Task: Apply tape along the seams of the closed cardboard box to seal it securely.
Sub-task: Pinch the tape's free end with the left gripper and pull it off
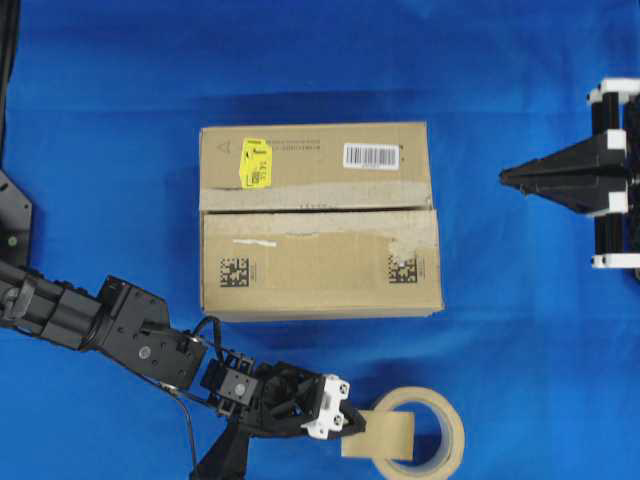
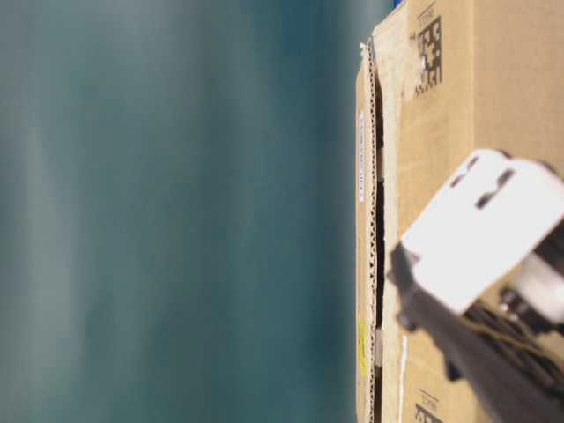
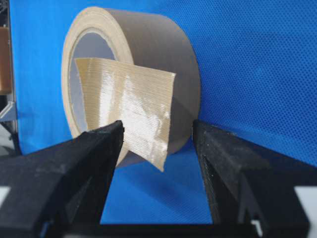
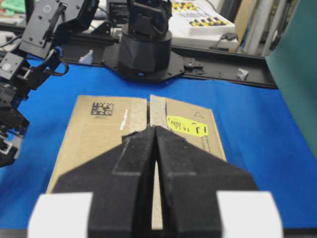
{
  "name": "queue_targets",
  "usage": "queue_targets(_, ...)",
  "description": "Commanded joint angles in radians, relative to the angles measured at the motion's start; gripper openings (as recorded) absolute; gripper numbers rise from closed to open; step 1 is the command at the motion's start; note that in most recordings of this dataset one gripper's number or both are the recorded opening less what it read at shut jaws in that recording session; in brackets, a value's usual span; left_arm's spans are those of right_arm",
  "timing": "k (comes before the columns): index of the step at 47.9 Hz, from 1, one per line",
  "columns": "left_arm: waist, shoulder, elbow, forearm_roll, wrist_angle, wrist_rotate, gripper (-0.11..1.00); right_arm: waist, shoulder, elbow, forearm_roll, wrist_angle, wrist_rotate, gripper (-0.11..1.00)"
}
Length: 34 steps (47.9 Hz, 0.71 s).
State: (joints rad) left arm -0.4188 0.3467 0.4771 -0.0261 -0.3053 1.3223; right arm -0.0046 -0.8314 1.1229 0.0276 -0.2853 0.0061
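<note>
The tape [image 3: 131, 111], a short loose tan strip, hangs off the tape roll [image 1: 425, 433] directly ahead of our left tool [image 3: 157, 144], its lower end between the wide-spread jaws, not yet pinched. Its long axis runs away from the tool. Our left arm is nearer; the cardboard box [image 1: 320, 220] lies beyond on the counter [image 1: 520, 330]. Our right tool [image 4: 156, 163] sits clamped together, empty.

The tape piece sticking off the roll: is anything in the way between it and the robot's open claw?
Nothing visible blocks it. The left gripper is open, and the tape hangs off the tape roll right in front of the gap between its fingers, with the roll right behind it. One end of the piece looks attached to the roll.
</note>
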Motion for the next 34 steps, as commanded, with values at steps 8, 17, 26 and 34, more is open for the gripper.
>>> queue_targets(8, -0.017, -0.023, -0.014, -0.003, -0.003, -0.017, 0.30, -0.002, 0.002, -0.009, 0.002, -0.003, 0.000, 0.02)
queue_targets(17, -0.012, -0.026, -0.015, -0.003, 0.018, -0.018, 0.00, -0.002, 0.002, -0.008, 0.002, 0.003, 0.000, 0.02)
queue_targets(26, -0.012, -0.060, -0.008, -0.003, 0.040, -0.017, 0.00, 0.000, 0.002, -0.009, 0.002, 0.003, 0.000, 0.02)
queue_targets(34, -0.006, -0.127, -0.009, -0.002, 0.084, -0.006, 0.00, -0.002, 0.002, -0.008, 0.003, 0.003, 0.002, 0.02)
